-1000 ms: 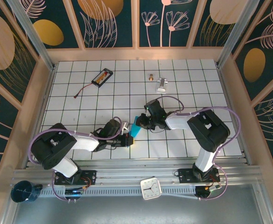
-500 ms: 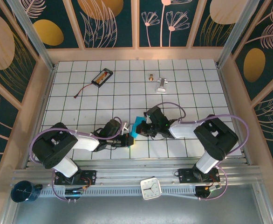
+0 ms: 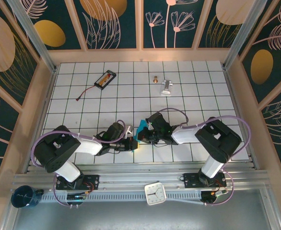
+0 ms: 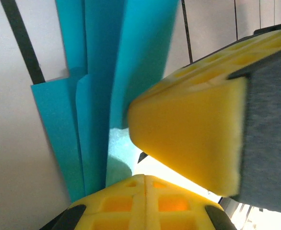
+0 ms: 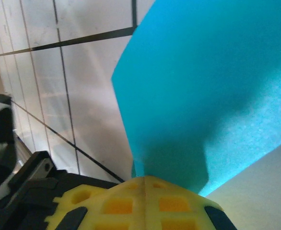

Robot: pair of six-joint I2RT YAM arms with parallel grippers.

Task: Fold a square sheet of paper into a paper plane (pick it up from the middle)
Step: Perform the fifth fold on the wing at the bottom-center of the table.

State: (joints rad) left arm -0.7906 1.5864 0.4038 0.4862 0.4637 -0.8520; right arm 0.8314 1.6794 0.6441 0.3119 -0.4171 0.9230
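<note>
The teal-blue sheet of paper (image 3: 139,129), folded into several layers, stands on edge over the white grid table near the front middle. My left gripper (image 3: 132,142) is shut at its lower end; in the left wrist view the folded layers (image 4: 102,72) run down behind my closed fingertips (image 4: 145,178). My right gripper (image 3: 144,133) comes in from the right, and one of its yellow fingers (image 4: 193,129) presses against the paper. In the right wrist view the paper (image 5: 203,72) rises straight out of the closed jaw seam (image 5: 144,178).
A black battery pack (image 3: 105,79) with a wire lies at the back left. A silver metal piece (image 3: 166,86) and a small brass part (image 3: 155,79) lie at the back middle. A white clock (image 3: 155,193) sits on the front rail. Wooden walls (image 3: 48,76) enclose the table.
My right gripper has shifted left and toward the front, onto the paper, and shut on it. The paper now leans lower. The left arm has stayed still.
</note>
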